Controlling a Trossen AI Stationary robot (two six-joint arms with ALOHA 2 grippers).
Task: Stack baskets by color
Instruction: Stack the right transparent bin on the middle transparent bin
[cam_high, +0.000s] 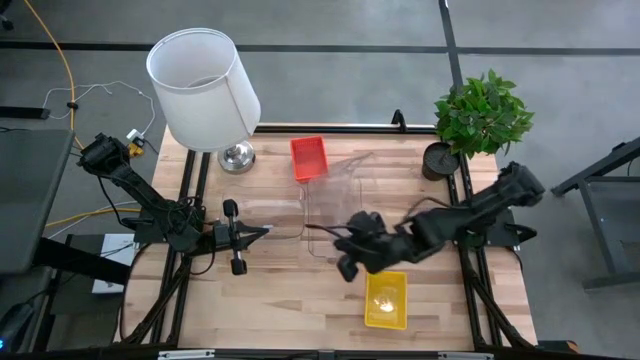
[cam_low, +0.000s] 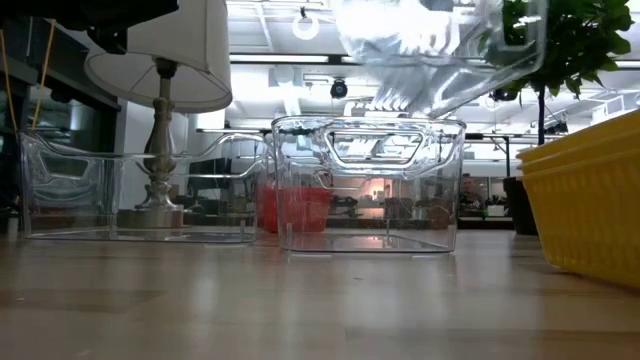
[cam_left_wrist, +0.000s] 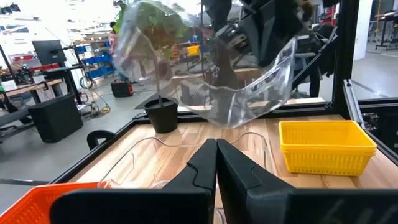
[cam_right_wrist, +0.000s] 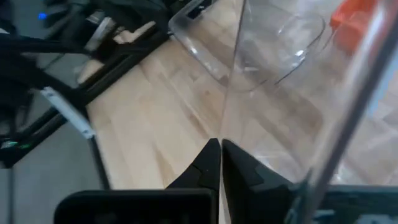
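1. The right gripper (cam_high: 352, 240) hangs over the middle of the table, near the yellow basket (cam_high: 386, 298). Its fingers (cam_right_wrist: 214, 163) are pressed together on the thin wall of a clear bin (cam_left_wrist: 211, 74), which it holds tilted in the air.
2. The lifted clear bin hangs above a second clear bin (cam_low: 368, 185) that stands on the wood, between the yellow basket and the lamp (cam_high: 205, 92).
3. The left gripper (cam_high: 262, 232) is held up on the lamp's side of the table, pointing toward the standing bins. Its fingers (cam_left_wrist: 214, 168) are pressed together and hold nothing.
4. A third clear bin (cam_low: 140, 190) stands in front of the lamp, beside the second one.
5. The red basket (cam_high: 308, 157) sits just beside the lamp's base, behind the clear bins; the low view shows it through their walls.
6. A potted plant (cam_high: 478, 118) stands at the far corner, well apart from the lamp, on the right arm's side.
7. Count: three clear bins, one red basket. The yellow basket's rim looks doubled in the low view, so it may be two nested; I cannot tell.
8. The table (cam_high: 300, 300) is bare wood near the front edge.
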